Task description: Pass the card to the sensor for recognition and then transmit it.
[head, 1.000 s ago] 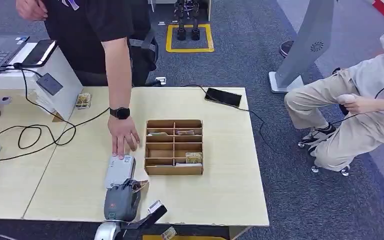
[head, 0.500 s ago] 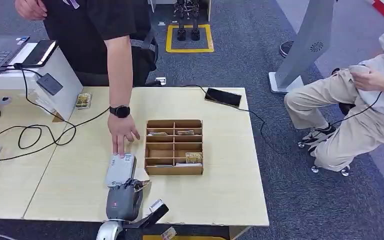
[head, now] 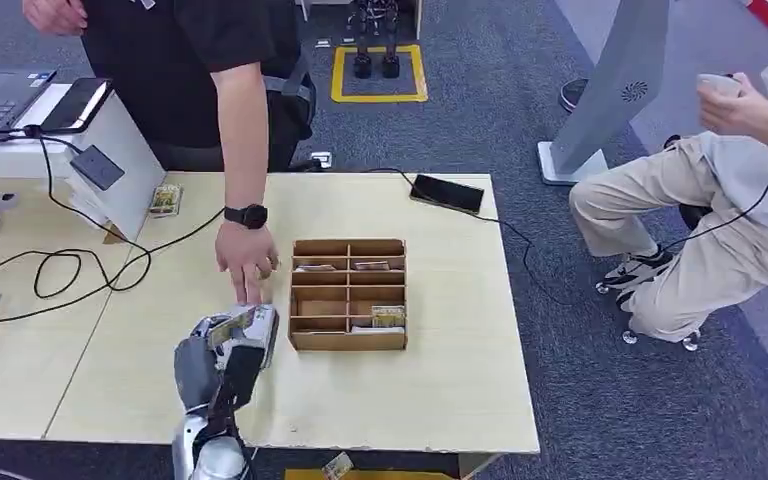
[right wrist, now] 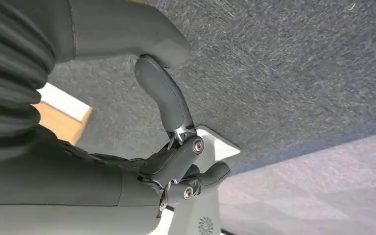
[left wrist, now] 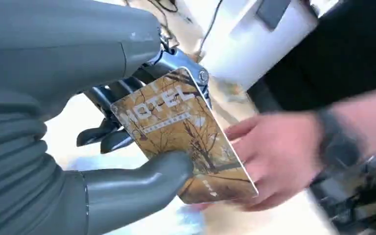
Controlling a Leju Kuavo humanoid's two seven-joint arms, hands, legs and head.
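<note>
Since the earlier frame, left hand (head: 218, 362) has lifted and turned, thumb and fingers clamped on the autumn-print hotel card (left wrist: 186, 137). Person's hand (head: 245, 262) waits at twelve o'clock, nearest; card's long axis points toward it. Right hand (right wrist: 176, 166) hangs curled, holding nothing.

The card (left wrist: 186, 147), a golden-brown hotel key card printed with bare trees and the word HOTEL, is sitting tilted in the lower left of the head view, pinched by the left hand (head: 222, 352). It is hovering over the pale grey sensor (head: 258, 330) lying flat on the counter (head: 440, 380).
</note>
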